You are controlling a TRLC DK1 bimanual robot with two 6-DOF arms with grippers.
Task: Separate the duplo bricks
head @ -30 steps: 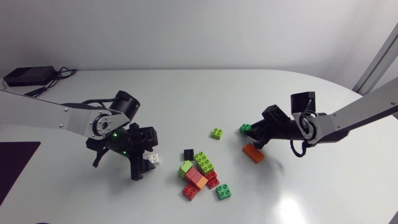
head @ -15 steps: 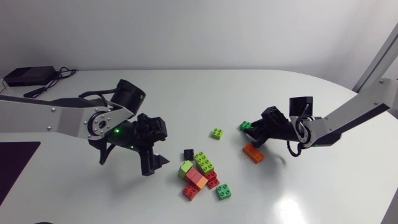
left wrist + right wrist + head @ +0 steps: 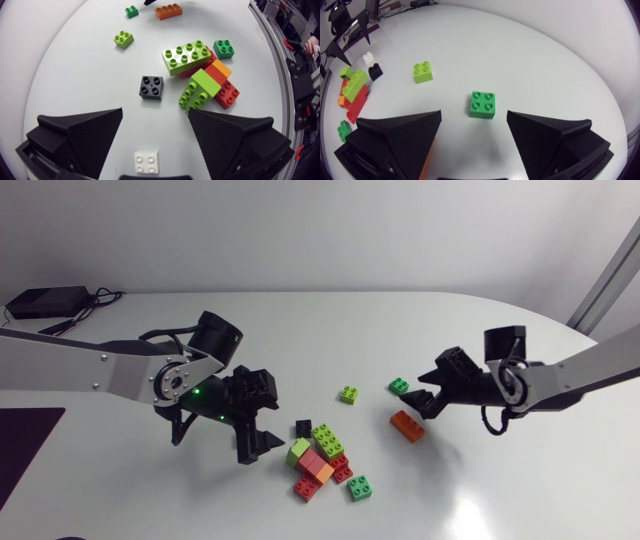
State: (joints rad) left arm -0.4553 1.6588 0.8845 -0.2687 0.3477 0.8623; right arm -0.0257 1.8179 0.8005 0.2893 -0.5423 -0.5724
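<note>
The white table [image 3: 300,330] has a black box [image 3: 45,302] with cables at its far left corner. Near the middle lies a joined heap of lime, red and orange bricks [image 3: 318,460], with a black brick [image 3: 303,427] just beside it and a dark green brick [image 3: 360,488] close by. A lime brick [image 3: 348,394], a green brick [image 3: 399,386] and an orange brick [image 3: 407,425] lie apart towards the right. The left gripper [image 3: 262,415] hangs wide open beside the heap, holding nothing. The right gripper [image 3: 428,392] is also wide open and empty, near the green brick. The head view hides a white brick [image 3: 146,162], which the left wrist view shows on the table under the left gripper, touching neither finger.
</note>
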